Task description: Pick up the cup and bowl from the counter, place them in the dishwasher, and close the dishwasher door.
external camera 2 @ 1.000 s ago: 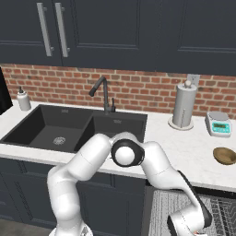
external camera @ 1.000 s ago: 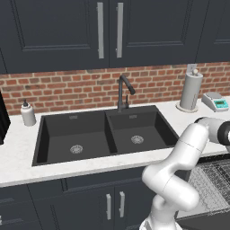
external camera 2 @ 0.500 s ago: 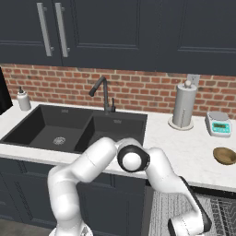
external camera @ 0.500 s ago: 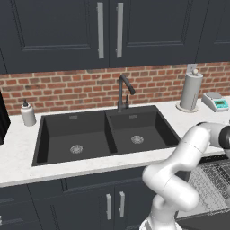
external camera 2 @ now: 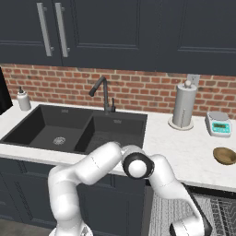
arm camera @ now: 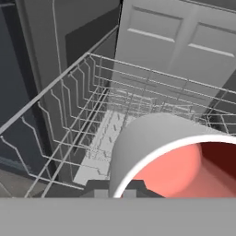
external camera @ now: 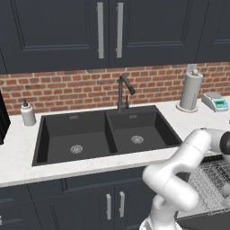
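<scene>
A cup (arm camera: pixel 170 161), white outside and red inside, sits very close in the hand view, its rim toward the camera. My gripper (arm camera: pixel 115 190) is shut on the cup at its rim. The cup hangs above the grey wire rack (arm camera: pixel 115 106) of the open dishwasher. That rack (external camera: pixel 211 184) shows pulled out at the lower right of the left base view, under my forearm. A brown bowl (external camera 2: pixel 224 155) rests on the white counter (external camera 2: pixel 184 143) at the far right, apart from the arm.
A black double sink (external camera: pixel 103 134) with a dark tap (external camera: pixel 123 92) is set in the counter. A paper towel roll (external camera 2: pixel 183 105) and a small scale (external camera 2: pixel 217 124) stand near the brick wall. A soap bottle (external camera: pixel 28 113) is at the left. Dark handled cupboards (external camera: pixel 114 204) sit below.
The arm has reached lower and further right toward the rack. The sink, counter and bowl stay where they were.
</scene>
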{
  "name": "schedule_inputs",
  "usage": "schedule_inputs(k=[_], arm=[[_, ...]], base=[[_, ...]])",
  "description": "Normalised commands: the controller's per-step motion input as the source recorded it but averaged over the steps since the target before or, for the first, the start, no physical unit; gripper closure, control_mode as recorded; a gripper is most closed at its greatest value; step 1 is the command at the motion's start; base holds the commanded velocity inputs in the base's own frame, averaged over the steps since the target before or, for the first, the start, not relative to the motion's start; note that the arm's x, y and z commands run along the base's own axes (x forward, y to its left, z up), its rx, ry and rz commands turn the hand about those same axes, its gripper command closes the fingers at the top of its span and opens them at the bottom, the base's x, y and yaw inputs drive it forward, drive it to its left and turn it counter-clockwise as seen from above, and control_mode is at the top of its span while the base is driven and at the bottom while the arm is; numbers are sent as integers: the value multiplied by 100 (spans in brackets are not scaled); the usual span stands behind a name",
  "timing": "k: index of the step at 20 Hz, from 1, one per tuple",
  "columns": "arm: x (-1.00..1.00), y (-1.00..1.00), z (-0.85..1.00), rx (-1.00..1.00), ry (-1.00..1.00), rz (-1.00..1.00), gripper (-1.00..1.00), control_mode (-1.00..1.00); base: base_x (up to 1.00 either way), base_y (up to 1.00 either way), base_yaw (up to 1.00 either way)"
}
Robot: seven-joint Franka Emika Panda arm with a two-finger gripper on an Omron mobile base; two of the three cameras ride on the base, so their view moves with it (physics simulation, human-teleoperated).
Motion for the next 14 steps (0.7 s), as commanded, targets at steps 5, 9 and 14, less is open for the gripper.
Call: schedule_inputs(k=[5,9,14], arm=[[5,-8,-57,3,2,4,100,-100],[-28,-2,-39,1,10,3,100,-100],[-88,0,-7,0,19,0,100,-100]], base=[[0,0,0],[0,0,0],[0,0,0]])
